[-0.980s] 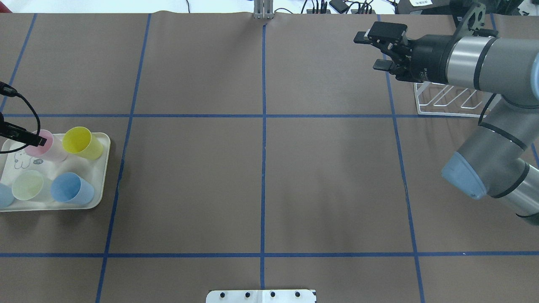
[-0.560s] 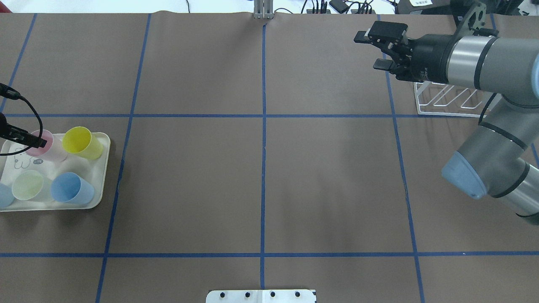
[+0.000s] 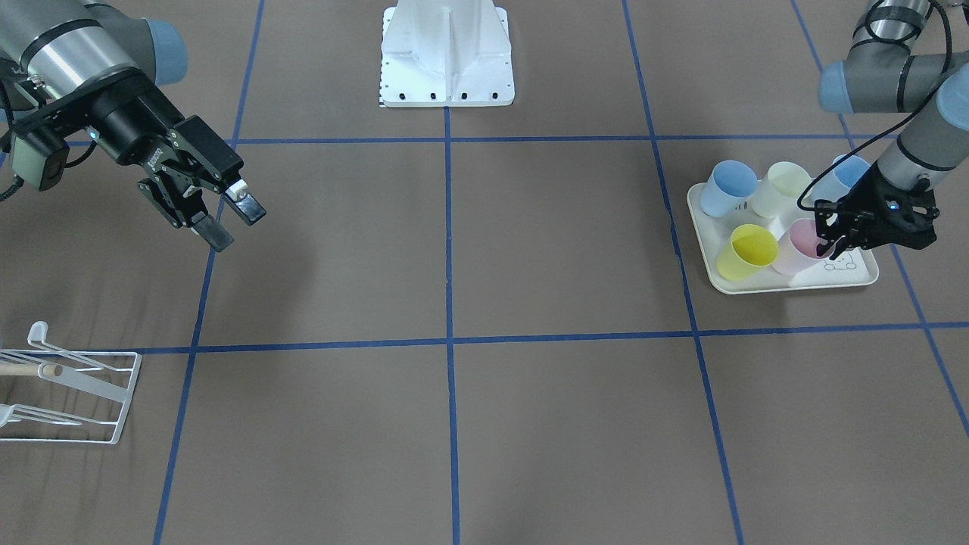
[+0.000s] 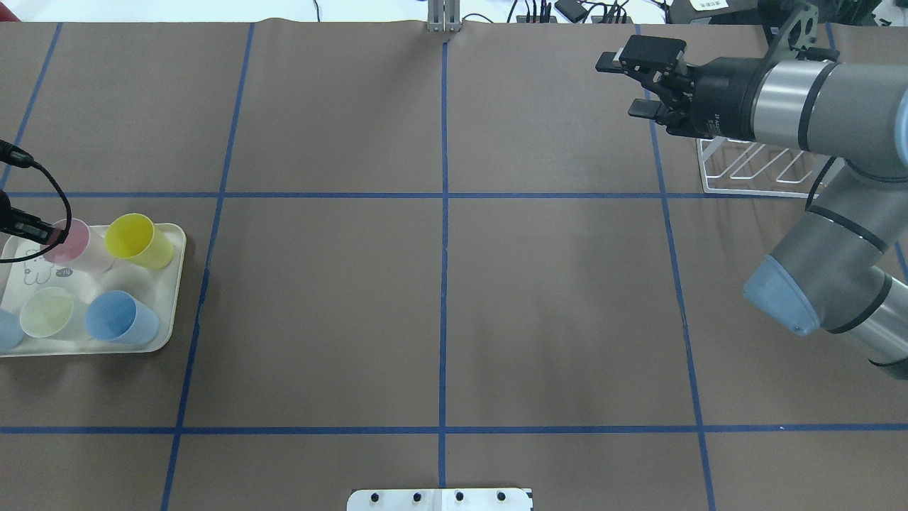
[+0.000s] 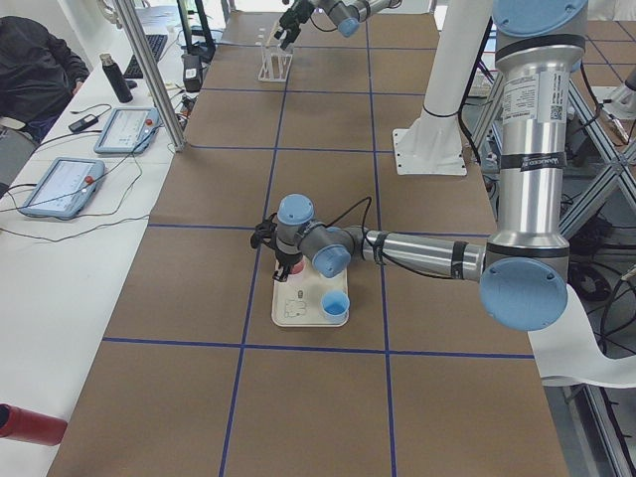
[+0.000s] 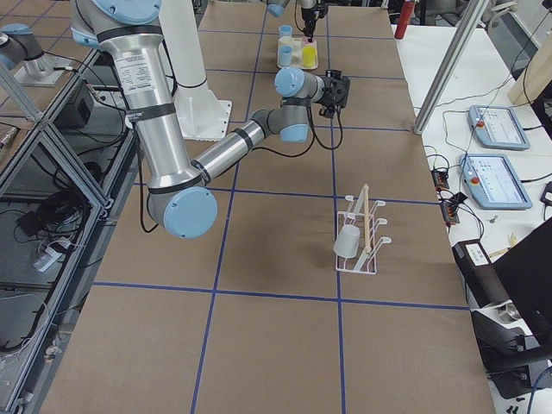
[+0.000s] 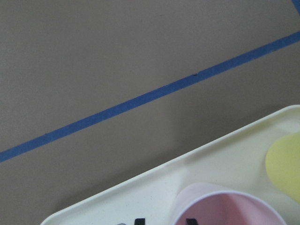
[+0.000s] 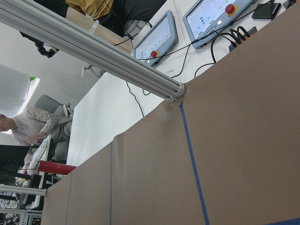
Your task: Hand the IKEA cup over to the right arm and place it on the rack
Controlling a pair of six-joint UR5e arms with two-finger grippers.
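Cream tray [image 4: 174, 280] carrying coloured cups [image 4: 120, 318], left claw [image 3: 827, 244] apart astride pink cup [image 4: 76, 247] rim, right claw [image 4: 618, 86] apart, empty, rack [image 4: 752, 167] well apart from it.

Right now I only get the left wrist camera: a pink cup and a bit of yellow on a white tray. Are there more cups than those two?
Observer: Yes, five stand on the tray: the pink cup, a yellow cup, a cream cup, a blue cup and a second blue cup partly hidden behind the arm.
Visitor: Where is the other arm?
Observer: Far across the table. The right gripper hangs in the air, open and empty.
Visitor: Where would a cup end up?
Observer: Probably on the rack at that far end. One pale cup sits on it.
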